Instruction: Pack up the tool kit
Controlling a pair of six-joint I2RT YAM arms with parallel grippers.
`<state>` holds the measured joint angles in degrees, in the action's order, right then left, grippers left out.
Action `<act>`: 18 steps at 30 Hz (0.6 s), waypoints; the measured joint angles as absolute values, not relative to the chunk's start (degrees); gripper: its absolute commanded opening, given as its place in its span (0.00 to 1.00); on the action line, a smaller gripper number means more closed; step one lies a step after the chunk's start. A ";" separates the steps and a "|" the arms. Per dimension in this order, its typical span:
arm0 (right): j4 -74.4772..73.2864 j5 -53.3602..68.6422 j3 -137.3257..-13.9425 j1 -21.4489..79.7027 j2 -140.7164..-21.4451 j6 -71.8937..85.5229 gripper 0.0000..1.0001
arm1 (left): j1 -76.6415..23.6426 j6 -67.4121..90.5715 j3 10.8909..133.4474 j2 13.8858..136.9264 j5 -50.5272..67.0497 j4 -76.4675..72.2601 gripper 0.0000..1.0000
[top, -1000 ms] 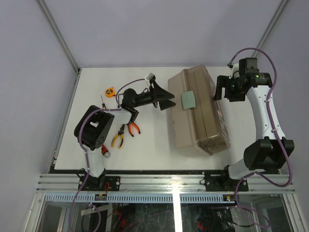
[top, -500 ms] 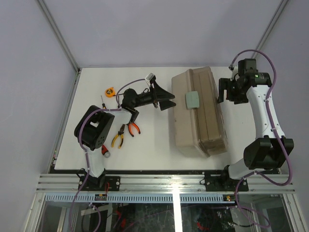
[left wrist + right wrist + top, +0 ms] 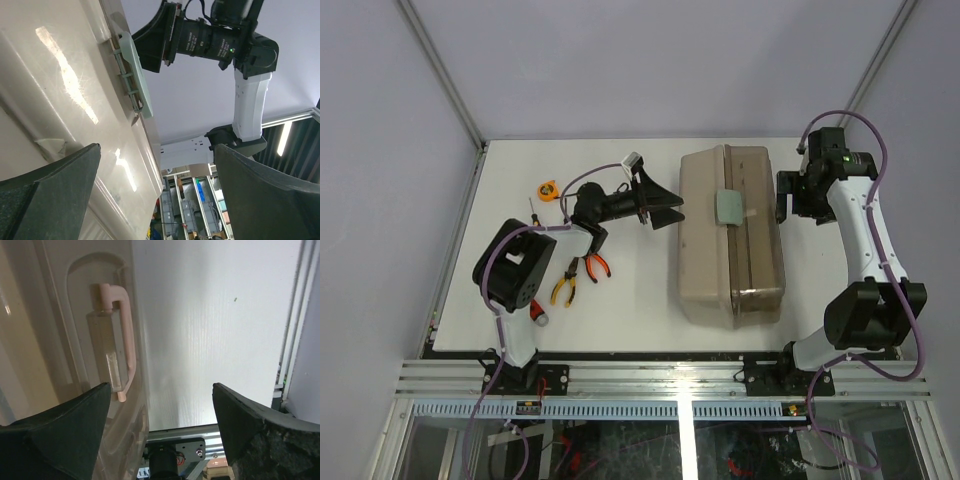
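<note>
The beige toolbox (image 3: 720,250) with its translucent brown lid stands tipped up on the table right of centre, green latch (image 3: 728,207) facing up. My left gripper (image 3: 672,207) is open and empty just left of the box; its wrist view shows the box wall (image 3: 55,110) and latch (image 3: 132,75) close ahead. My right gripper (image 3: 788,200) is open at the box's right side; its wrist view shows the pink handle (image 3: 122,335) beside its left finger. Orange and yellow pliers (image 3: 580,275), a screwdriver (image 3: 531,205) and the orange tape measure (image 3: 549,188) lie on the table at left.
A small red and silver tool (image 3: 537,312) lies near the left arm's base. The white table (image 3: 620,300) ends at a metal rail along the near edge. Grey walls close off the back and sides.
The toolbox has swung from a slanted lie to nearly straight and tipped further up. My right gripper moved right and slightly down along its side. The left gripper held still.
</note>
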<state>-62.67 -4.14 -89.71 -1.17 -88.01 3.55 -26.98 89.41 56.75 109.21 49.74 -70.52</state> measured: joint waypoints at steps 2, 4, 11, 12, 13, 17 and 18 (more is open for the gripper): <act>-62.61 -5.26 -89.80 -1.17 -87.33 4.08 0.92 | -26.98 88.68 56.80 108.90 49.76 -69.14 0.95; -62.63 -6.31 -90.43 -1.17 -86.41 4.51 0.92 | -27.03 87.64 57.30 108.36 49.74 -66.70 0.95; -60.36 -5.34 -97.86 -1.23 -81.76 5.41 0.91 | -28.77 83.92 60.99 106.10 49.54 -59.61 0.95; -60.07 -4.01 -98.39 -1.23 -80.68 5.58 0.90 | -29.04 83.64 61.41 105.95 49.50 -59.09 0.95; -59.94 -2.94 -98.80 -1.23 -80.01 5.72 0.89 | -29.47 83.26 62.15 105.78 49.47 -58.11 0.95; -59.31 3.18 -99.44 -1.23 -78.61 6.63 0.85 | -30.96 81.23 65.63 105.73 48.77 -53.67 0.94; -58.96 4.86 -98.89 -1.23 -78.56 7.01 0.85 | -31.48 80.60 66.74 105.73 48.58 -52.12 0.93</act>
